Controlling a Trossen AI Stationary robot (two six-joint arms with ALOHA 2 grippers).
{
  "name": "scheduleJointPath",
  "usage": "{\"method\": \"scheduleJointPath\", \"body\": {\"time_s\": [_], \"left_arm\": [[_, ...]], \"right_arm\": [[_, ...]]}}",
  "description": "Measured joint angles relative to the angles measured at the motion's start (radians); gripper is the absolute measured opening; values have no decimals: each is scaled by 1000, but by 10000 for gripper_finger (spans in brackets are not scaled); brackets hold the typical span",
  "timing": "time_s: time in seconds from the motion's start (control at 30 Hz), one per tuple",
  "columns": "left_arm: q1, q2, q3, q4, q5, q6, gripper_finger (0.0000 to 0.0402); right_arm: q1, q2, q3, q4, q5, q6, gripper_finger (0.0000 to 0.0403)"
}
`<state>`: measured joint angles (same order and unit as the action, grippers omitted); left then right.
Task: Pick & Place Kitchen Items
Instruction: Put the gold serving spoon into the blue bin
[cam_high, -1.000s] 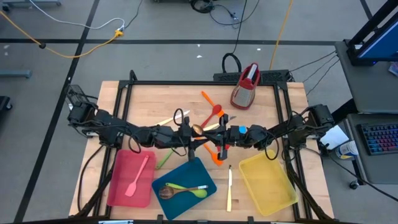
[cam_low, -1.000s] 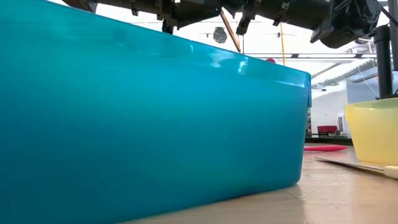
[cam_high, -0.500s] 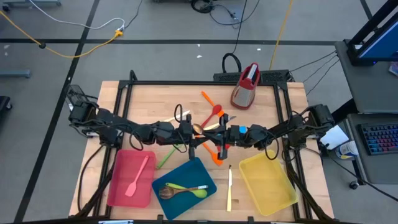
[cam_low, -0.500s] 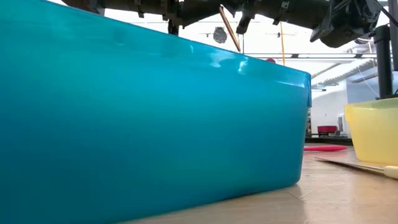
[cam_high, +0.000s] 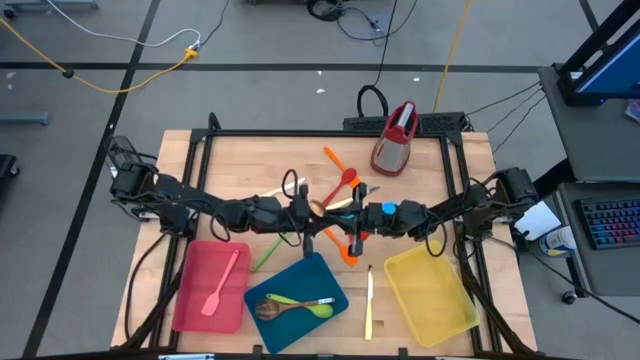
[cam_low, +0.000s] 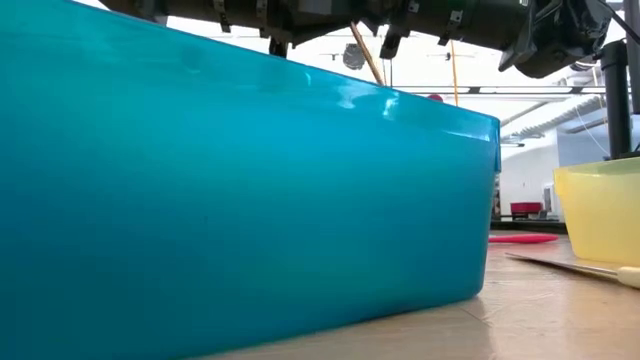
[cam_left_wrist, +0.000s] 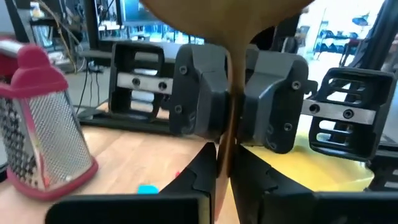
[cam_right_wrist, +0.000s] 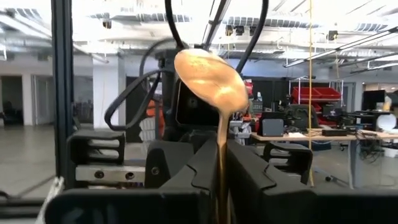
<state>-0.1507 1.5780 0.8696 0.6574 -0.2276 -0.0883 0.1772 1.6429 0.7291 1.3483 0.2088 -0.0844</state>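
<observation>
- High view: overhead cam, facing straight down; takes in the whole light wooden table (cam_high: 230, 165), both arms and floor round it; far off, so items look small.
- Low view: cam at table-top height, facing level across; pressed close to the deep blue plastic tray (cam_low: 240, 190), whose wall fills most of the frame; arms cross along the top edge; translucent yellow plastic tray (cam_low: 600, 205) at right edge.
- Left wrist view: very close, looks past own fingers at the opposite gripper; red-topped metal grater (cam_left_wrist: 40, 121) off to one side.
- Right wrist view: very close, facing the other way, room behind.
- Shared: both wrist views and low view catch the brown wooden spoon (cam_right_wrist: 211, 81); high view too.
</observation>
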Motion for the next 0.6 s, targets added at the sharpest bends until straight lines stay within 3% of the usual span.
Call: {"method": "scheduleJointPath", "body": {"time_s": [0.3, 0.6], "left_arm": [[-28, -10, 0, -101, -6, -31, 22], [-76, -161, 0, -368, -28, -101, 22]], "right_arm": [[5, 1, -1, -18, 27, -30, 102], [8, -56, -54, -104, 23, 26, 153]]}}
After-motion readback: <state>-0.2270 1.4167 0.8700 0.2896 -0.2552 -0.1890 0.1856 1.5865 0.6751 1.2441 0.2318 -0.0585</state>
